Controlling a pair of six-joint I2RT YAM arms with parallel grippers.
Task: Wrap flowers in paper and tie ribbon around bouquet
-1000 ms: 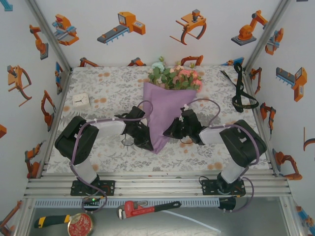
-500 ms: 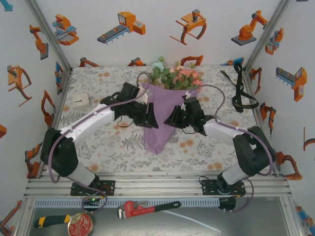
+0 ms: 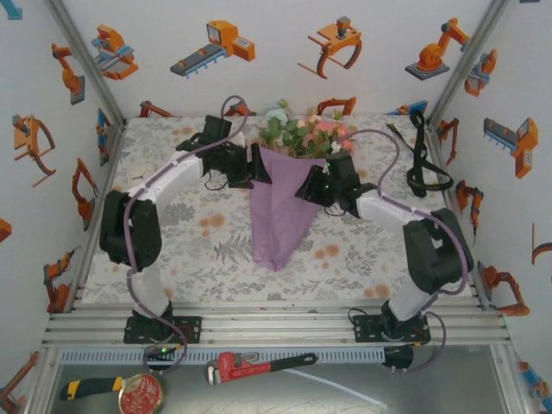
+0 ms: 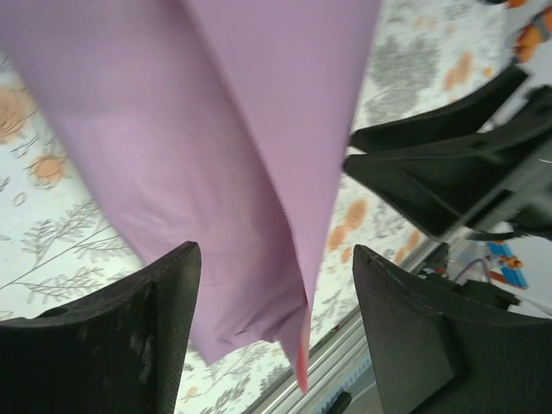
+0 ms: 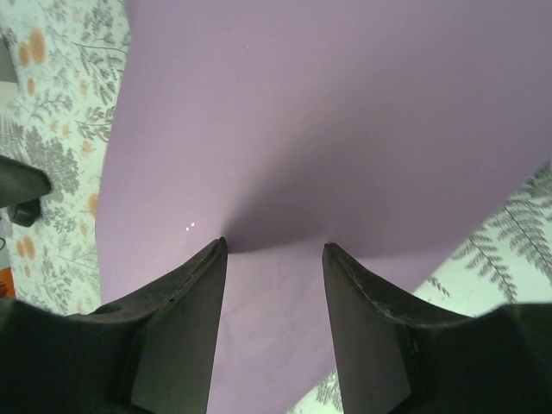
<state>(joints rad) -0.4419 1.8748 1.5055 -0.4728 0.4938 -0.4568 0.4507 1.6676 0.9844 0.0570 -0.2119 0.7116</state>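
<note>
Bouquet (image 3: 283, 203) may spring open: left gripper (image 4: 276, 259) and right gripper (image 5: 274, 246) both stand parted, lilac paper (image 4: 216, 172) loose between their fingers (image 5: 172, 336), untied.

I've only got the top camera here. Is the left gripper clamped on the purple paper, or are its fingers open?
Observer: Open. On the left wrist camera the left gripper has its fingers wide apart. The folded edge of the paper hangs in the gap, with table cover showing between it and one finger.
Operator: And the right one?
Observer: On its own wrist camera the right gripper also has its fingers apart, with the lilac paper spread just beyond the tips.
</note>
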